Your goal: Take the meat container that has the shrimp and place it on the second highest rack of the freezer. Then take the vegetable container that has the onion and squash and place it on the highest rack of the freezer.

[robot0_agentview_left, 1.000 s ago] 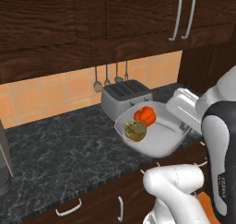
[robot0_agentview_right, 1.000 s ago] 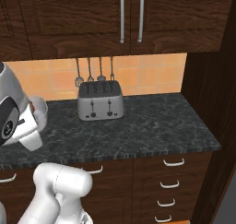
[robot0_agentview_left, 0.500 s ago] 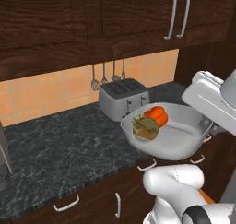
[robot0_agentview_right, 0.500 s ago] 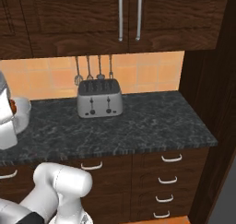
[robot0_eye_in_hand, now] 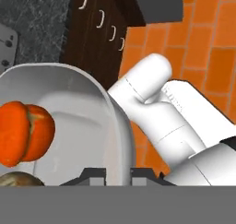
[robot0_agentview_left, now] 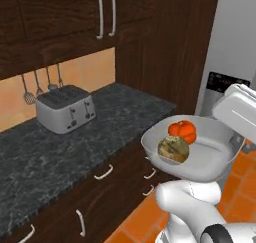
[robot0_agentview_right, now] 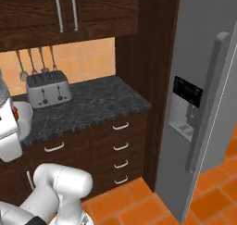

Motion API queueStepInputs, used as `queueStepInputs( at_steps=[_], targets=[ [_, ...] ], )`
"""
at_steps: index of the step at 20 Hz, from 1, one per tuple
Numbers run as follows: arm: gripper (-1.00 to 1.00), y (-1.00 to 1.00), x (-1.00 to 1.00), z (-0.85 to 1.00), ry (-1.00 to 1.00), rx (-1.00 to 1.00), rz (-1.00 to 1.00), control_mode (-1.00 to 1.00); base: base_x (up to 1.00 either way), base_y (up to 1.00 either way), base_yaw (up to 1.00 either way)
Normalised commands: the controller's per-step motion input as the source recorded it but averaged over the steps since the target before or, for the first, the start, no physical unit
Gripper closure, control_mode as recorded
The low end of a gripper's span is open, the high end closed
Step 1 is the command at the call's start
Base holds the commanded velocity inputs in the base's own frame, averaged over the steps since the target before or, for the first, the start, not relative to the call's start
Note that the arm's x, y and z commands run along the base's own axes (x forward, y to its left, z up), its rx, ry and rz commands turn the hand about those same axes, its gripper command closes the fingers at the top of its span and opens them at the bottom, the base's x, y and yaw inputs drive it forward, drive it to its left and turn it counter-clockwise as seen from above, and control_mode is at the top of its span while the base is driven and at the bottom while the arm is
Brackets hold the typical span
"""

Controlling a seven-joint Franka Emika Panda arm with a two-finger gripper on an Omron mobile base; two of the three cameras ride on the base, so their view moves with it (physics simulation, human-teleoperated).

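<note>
My gripper (robot0_eye_in_hand: 116, 174) is shut on the rim of the vegetable container (robot0_agentview_left: 212, 159), a pale rounded bowl held in the air beyond the counter's end. An orange squash (robot0_agentview_left: 182, 131) and a brownish onion (robot0_agentview_left: 173, 149) lie inside it. The hand view looks down into the bowl (robot0_eye_in_hand: 78, 103), with the squash (robot0_eye_in_hand: 23, 133) and the onion (robot0_eye_in_hand: 17, 179) at its left. In the right base view the bowl's edge (robot0_agentview_right: 24, 118) peeks out at the far left. The grey freezer (robot0_agentview_right: 203, 57) stands at the right, its long handle (robot0_agentview_right: 206, 103) facing me. The meat container, shrimp and racks are out of view.
A silver toaster (robot0_agentview_left: 65, 107) sits on the dark stone counter (robot0_agentview_left: 120, 127) under hanging utensils (robot0_agentview_left: 42, 82). A tall dark wood panel (robot0_agentview_right: 152, 48) separates counter and freezer. Drawers (robot0_agentview_right: 120, 145) line the cabinet front. Orange tile floor (robot0_agentview_right: 203, 205) lies below.
Both base views have swung right: the toaster has slid left and the freezer has come into view. The bowl stays in my gripper and now hangs past the counter's end.
</note>
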Motion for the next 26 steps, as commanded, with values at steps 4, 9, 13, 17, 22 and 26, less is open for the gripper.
queueStepInputs(
  at_steps=[4,9,13,17,22,26],
  targets=[
    [1.0,0.0,0.0,0.0,0.0,0.0,0.0,1.0,0.06,-0.52,-0.73],
    [1.0,0.0,0.0,0.0,0.0,0.0,0.0,1.0,0.13,-0.69,-0.68],
    [1.0,0.0,0.0,0.0,0.0,0.0,0.0,1.0,0.34,-0.79,-0.58],
    [1.0,0.0,0.0,0.0,0.0,0.0,0.0,1.0,0.47,-0.8,-0.54],
    [1.0,0.0,0.0,0.0,0.0,0.0,0.0,1.0,0.58,-0.83,-0.47],
    [1.0,0.0,0.0,0.0,0.0,0.0,0.0,1.0,0.94,-0.53,-0.26]
  ],
)
